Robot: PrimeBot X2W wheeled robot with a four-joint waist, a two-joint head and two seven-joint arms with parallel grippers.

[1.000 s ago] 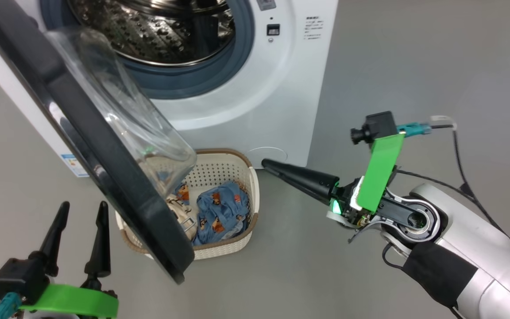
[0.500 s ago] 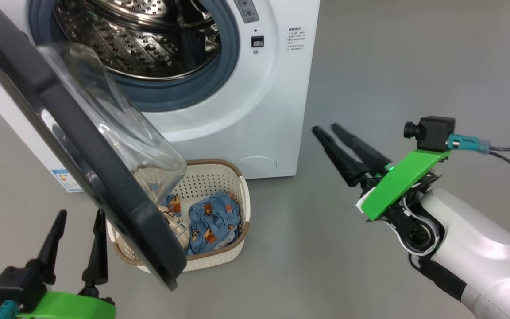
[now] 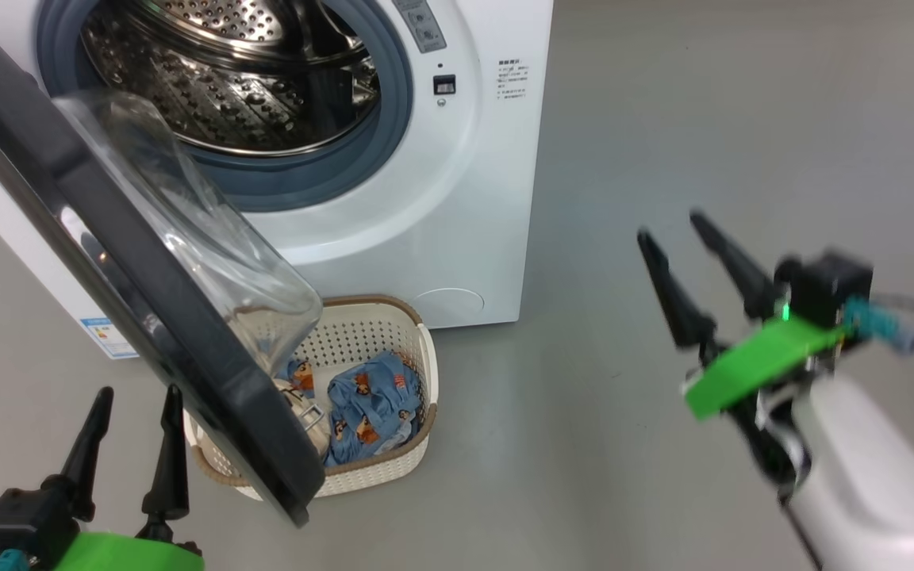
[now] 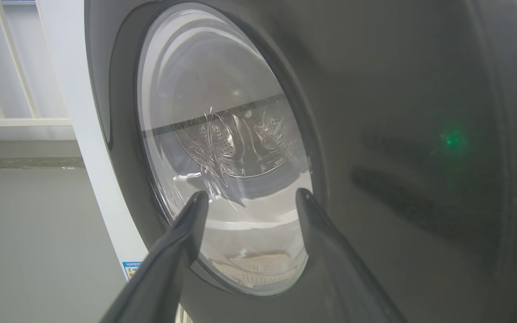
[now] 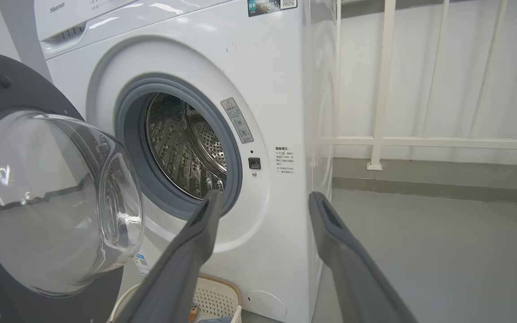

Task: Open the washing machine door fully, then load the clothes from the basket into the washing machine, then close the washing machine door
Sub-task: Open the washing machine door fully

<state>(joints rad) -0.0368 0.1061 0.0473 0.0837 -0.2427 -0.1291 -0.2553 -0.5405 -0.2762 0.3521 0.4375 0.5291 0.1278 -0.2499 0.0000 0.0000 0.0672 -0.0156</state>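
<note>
Right gripper [image 3: 670, 224]: jaws spread wide and empty, half-open a second ago; pulled back right of the washing machine [image 3: 473, 198].
Left gripper [image 3: 139, 392]: jaws apart, empty, facing the washing machine door [image 3: 219, 412].
Door: part-open, overhanging the basket [image 3: 362, 333].
Clothes [image 3: 366, 404]: in the basket.
Meaning: door probably needs swinging wider first.

Washing machine [image 3: 465, 206]: white body; drum [image 3: 211, 103] steel, dotted with perforations; seal [image 3: 322, 178] grey-blue; label sticker [image 3: 100, 337] blue. Washing machine door [image 3: 132, 293]: glossy black rim, clear glass centre. Basket [image 3: 370, 476]: cream, perforated walls, brown woven-look rim. Clothes [image 3: 366, 400]: light blue with orange-brown bear prints, one piece cream-white. Floor [image 3: 703, 119]: plain grey.
</note>
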